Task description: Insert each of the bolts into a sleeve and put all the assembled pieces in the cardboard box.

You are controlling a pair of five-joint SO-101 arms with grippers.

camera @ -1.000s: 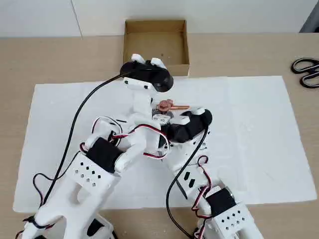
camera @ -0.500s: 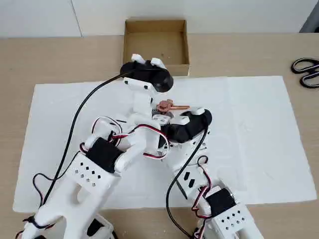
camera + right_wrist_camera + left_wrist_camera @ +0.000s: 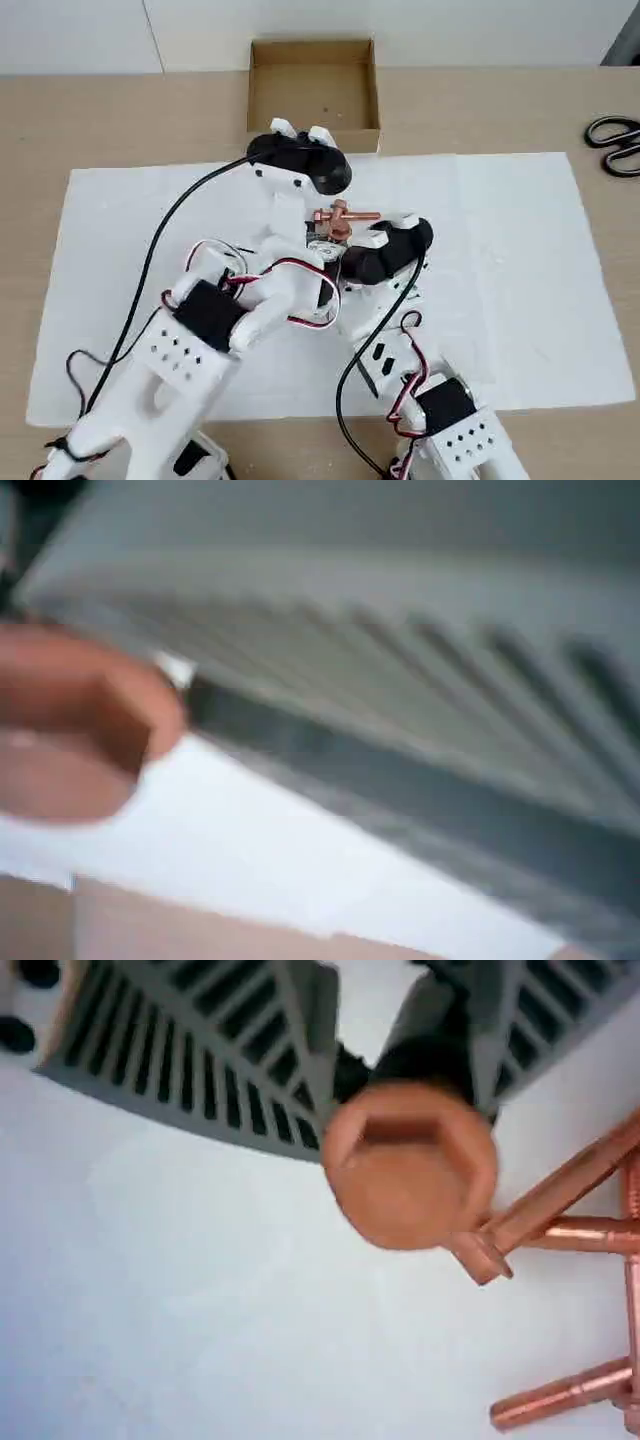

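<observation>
My left gripper [image 3: 385,1055] is shut on a copper bolt [image 3: 410,1165], whose hex head faces the camera between the two grey ribbed fingers [image 3: 190,1070]. From above, this bolt [image 3: 333,214] hangs over the white paper between both arms, below the left arm's black wrist [image 3: 300,165]. My right gripper [image 3: 385,245] sits just beside it. In the right wrist view a ribbed finger [image 3: 400,680] spans the picture, with a copper hex head [image 3: 70,730] close by. Loose copper pieces [image 3: 565,1230] lie on the paper. The cardboard box [image 3: 375,90] stands at the back.
A white paper sheet [image 3: 500,250] covers the middle of the wooden table. Scissors [image 3: 615,140] lie at the far right edge. Black cables trail from both arms toward the front edge.
Both arms shifted slightly to the right, the left wrist also a little toward the front. The copper bolt stayed between them.
</observation>
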